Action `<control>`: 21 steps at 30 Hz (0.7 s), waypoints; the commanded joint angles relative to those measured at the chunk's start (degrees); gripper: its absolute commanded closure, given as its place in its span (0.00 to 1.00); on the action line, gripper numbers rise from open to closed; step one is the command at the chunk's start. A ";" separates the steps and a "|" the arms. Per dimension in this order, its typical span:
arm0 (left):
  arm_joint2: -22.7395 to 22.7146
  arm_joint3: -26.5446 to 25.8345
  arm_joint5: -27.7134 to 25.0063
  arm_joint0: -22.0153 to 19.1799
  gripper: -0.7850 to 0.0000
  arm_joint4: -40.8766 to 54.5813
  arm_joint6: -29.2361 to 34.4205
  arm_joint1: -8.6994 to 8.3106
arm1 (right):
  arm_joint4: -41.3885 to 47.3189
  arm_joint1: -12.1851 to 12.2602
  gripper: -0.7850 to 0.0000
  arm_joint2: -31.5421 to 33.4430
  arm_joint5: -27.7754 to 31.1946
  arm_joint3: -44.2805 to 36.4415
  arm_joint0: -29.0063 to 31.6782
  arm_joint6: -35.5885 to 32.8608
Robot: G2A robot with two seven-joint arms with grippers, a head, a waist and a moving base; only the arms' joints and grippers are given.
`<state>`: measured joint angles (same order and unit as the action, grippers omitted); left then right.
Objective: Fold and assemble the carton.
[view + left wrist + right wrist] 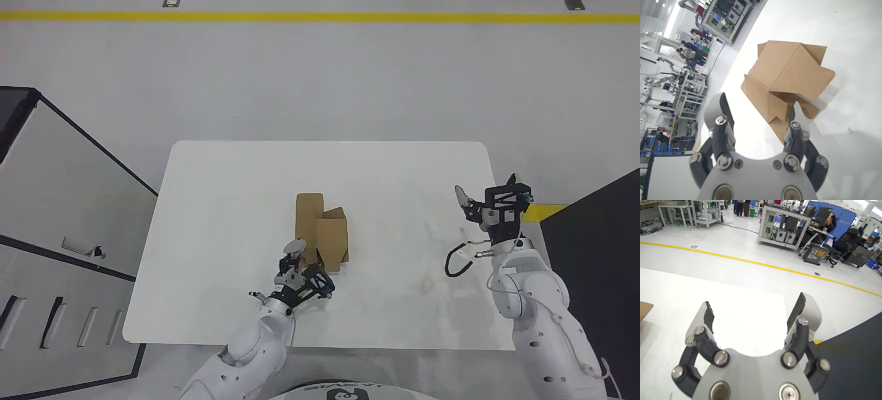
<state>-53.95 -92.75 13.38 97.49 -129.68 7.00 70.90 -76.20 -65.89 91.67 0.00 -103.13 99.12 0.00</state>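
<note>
Cardboard carton [791,72] just beside open left claw [759,98]; right claw [754,298] open wider

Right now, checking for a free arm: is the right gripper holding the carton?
No, the right gripper is open and empty, and the carton lies well apart from it on the table.

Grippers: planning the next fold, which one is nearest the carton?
The left gripper, open right beside the carton; the right gripper sits far off to the side.
</note>
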 commanded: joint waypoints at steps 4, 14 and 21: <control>0.57 0.71 -0.10 -0.65 0.42 -0.10 0.13 0.32 | 0.00 0.00 0.00 0.00 0.00 0.00 0.00 0.00; 1.98 2.66 -1.23 -1.81 0.36 -0.71 0.95 0.98 | 0.00 0.00 0.00 0.00 0.00 0.00 0.00 0.00; 2.30 3.57 0.42 -2.70 0.51 0.61 2.04 1.63 | 0.00 0.00 0.00 0.00 0.00 0.00 0.00 0.00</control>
<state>-51.68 -89.30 13.76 94.89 -129.15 8.96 72.47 -76.20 -65.89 91.67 0.00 -103.13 99.12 0.00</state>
